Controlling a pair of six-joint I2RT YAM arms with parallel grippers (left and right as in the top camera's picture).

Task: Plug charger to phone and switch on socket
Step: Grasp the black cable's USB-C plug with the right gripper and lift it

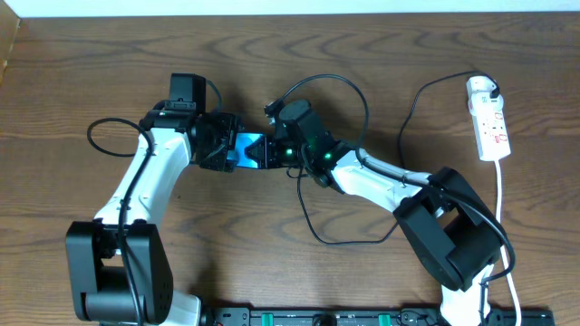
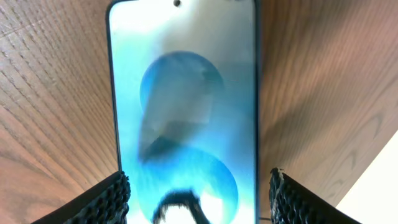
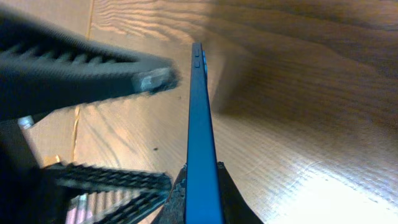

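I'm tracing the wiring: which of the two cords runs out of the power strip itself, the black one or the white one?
The white cord: it leaves the power strip's lower end toward the table's front edge. The black cable only plugs into its top end.

- A robot test bench, likely a lab or workshop: two white-and-black arms, the left arm (image 1: pixel 136 181) and the right arm (image 1: pixel 399 186), stand on a bare wood-grain table (image 1: pixel 82 72).
- A black mounting rail (image 1: pixel 344 317) with green fittings runs along the table's near edge between the arm bases.
- A white power strip (image 1: pixel 488 118) with red markings lies on the tabletop at far right, its white cord (image 1: pixel 504 235) trailing toward the near edge.
- A loose black cable (image 1: pixel 362 100) loops across the wood.
- A pale wall strip (image 1: pixel 290 5) borders the far side; nothing domestic is visible.
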